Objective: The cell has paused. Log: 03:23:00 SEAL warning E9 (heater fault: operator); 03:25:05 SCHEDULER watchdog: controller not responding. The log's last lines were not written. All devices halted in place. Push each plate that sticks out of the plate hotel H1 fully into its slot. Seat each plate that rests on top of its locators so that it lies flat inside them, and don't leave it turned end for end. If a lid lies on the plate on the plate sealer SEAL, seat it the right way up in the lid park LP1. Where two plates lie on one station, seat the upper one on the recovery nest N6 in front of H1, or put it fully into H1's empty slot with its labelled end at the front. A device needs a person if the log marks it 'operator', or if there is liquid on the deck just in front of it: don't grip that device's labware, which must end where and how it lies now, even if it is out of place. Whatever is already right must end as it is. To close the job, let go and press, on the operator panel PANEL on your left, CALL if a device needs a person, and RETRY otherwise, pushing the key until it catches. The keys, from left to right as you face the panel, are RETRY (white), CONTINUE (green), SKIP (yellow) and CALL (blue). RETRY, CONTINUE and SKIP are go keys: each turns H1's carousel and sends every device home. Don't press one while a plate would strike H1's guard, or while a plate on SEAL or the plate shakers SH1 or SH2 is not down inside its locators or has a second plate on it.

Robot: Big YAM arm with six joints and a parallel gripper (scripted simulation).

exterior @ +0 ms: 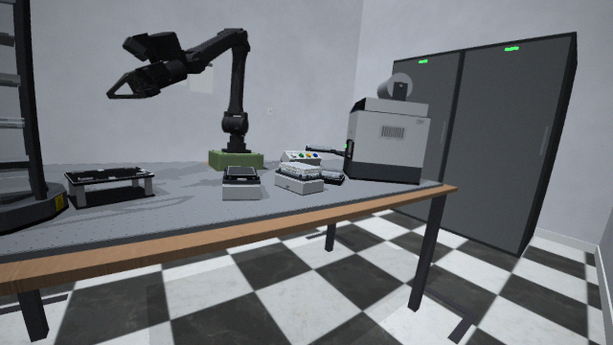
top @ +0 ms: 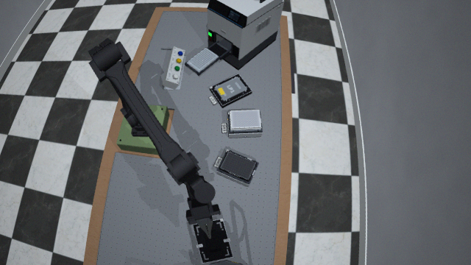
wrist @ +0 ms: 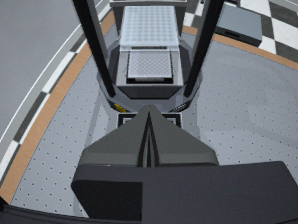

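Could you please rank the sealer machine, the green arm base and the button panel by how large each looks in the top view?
Largest to smallest:
1. Sealer machine
2. Green arm base, partly hidden by the arm
3. Button panel

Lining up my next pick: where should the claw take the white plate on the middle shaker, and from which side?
Probably by its two long sides, straight down from above. The white plate lies as a flat rectangle on its shaker, long edges exposed; the lid park and the dark plate stand apart from it. The claw is shut and empty, so open it first.
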